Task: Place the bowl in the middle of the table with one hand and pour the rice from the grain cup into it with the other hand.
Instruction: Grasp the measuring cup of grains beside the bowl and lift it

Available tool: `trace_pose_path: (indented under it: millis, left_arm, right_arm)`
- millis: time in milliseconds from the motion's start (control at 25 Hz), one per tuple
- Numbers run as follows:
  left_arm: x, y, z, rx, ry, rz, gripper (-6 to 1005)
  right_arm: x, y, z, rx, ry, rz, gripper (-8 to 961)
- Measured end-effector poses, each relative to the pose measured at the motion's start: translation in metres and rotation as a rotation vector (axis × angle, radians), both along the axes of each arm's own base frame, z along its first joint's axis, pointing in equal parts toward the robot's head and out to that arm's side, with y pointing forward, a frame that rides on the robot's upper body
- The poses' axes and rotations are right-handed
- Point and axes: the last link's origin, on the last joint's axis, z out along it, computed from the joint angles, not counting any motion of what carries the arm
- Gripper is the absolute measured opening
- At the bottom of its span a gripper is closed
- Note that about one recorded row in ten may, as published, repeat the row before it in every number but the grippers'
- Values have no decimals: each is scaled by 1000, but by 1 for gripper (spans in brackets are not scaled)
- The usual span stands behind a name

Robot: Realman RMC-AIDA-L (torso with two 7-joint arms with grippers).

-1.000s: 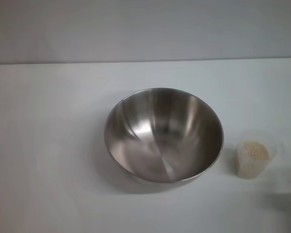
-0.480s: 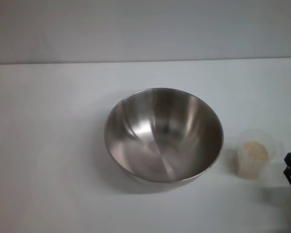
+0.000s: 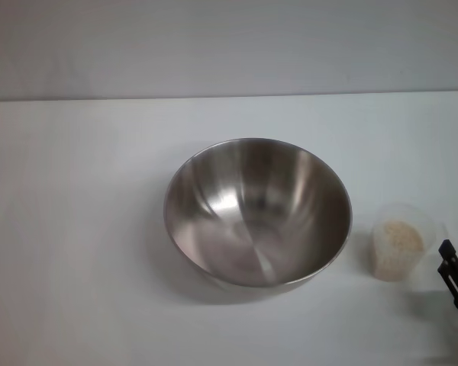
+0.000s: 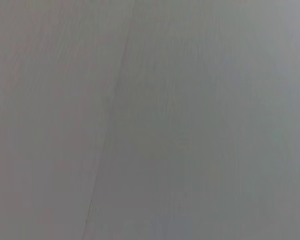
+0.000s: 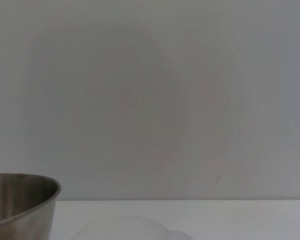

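the bowl (image 3: 258,212) stands already near the middle of the table (image 3: 76,229), upright and empty, so you can take the first half of the task as done, as far as the head view shows. the pouring half is not begun: the rice (image 3: 399,237) is all inside the grain cup (image 3: 401,242), and no grain lies in the bowl or on the table. the cup stands upright on the table just beside the bowl, on the robot's right side, apart from its wall and not touching it. the right gripper (image 3: 452,276) shows only as a small dark part at the right edge of the head view, close to the cup but not in contact with it; you cannot tell if its fingers are apart or together, because so little of it is visible. the left gripper is in no picture, and its wrist camera sees only a plain grey surface. in the right wrist view you see the bowl's rim (image 5: 20,200) and, very faint, the top of the cup (image 5: 125,227) low in the picture. the bowl is large, of shiny brushed steel with deep sloping walls, much wider than the cup, so it is an easy target. the cup is small, translucent and tapered, about half full of pale beige grains, and i judge it light and easy to tip.
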Motion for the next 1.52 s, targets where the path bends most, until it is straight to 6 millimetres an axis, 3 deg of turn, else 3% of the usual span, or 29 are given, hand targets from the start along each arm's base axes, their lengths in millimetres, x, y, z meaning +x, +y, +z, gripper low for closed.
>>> trace_pose_path:
  millis: [1520]
  left_arm:
    - [2,-1,2,16,2,-14,176]
  right_arm:
    - [-3,21,-2,-25,-12,1,669]
